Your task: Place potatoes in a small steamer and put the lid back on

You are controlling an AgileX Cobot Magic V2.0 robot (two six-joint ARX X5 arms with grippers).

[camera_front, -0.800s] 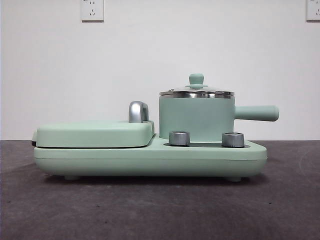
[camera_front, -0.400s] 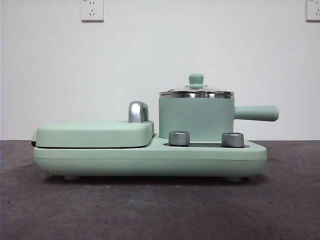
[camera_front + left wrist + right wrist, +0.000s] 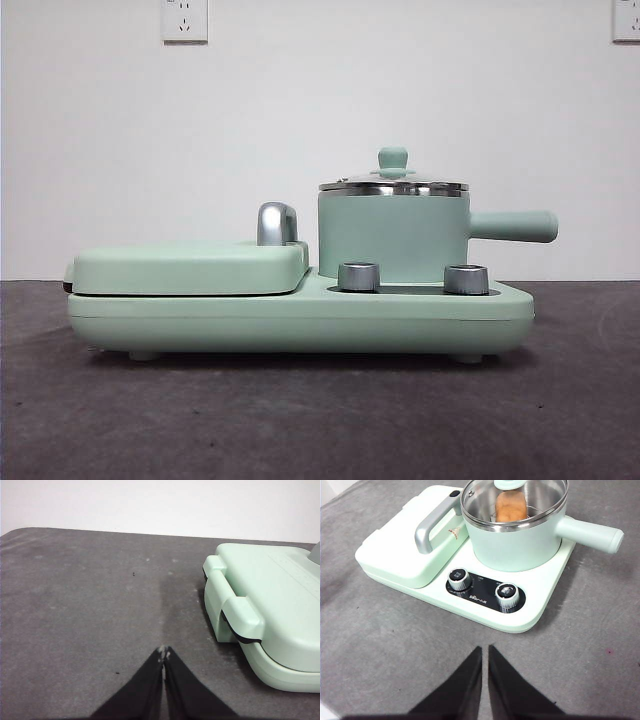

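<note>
The small steamer (image 3: 392,238) (image 3: 517,537) stands on the right half of a mint-green cooker base (image 3: 300,315), its straight handle (image 3: 512,226) pointing right. The lid (image 3: 393,180) (image 3: 540,495) rests on its steel rim. Through the glass the orange-brown potato (image 3: 511,506) shows inside the pot. My right gripper (image 3: 485,652) is shut and empty, hovering over the table in front of the cooker's two dials. My left gripper (image 3: 164,653) is shut and empty over bare table beside the cooker's grill end. Neither gripper appears in the front view.
A flat hinged grill plate (image 3: 190,268) (image 3: 272,605) with a silver handle (image 3: 276,223) (image 3: 432,526) fills the cooker's left half. Two metal dials (image 3: 359,276) (image 3: 466,279) sit at the base's front. The grey table (image 3: 90,605) stretches around the appliance; a white wall stands behind.
</note>
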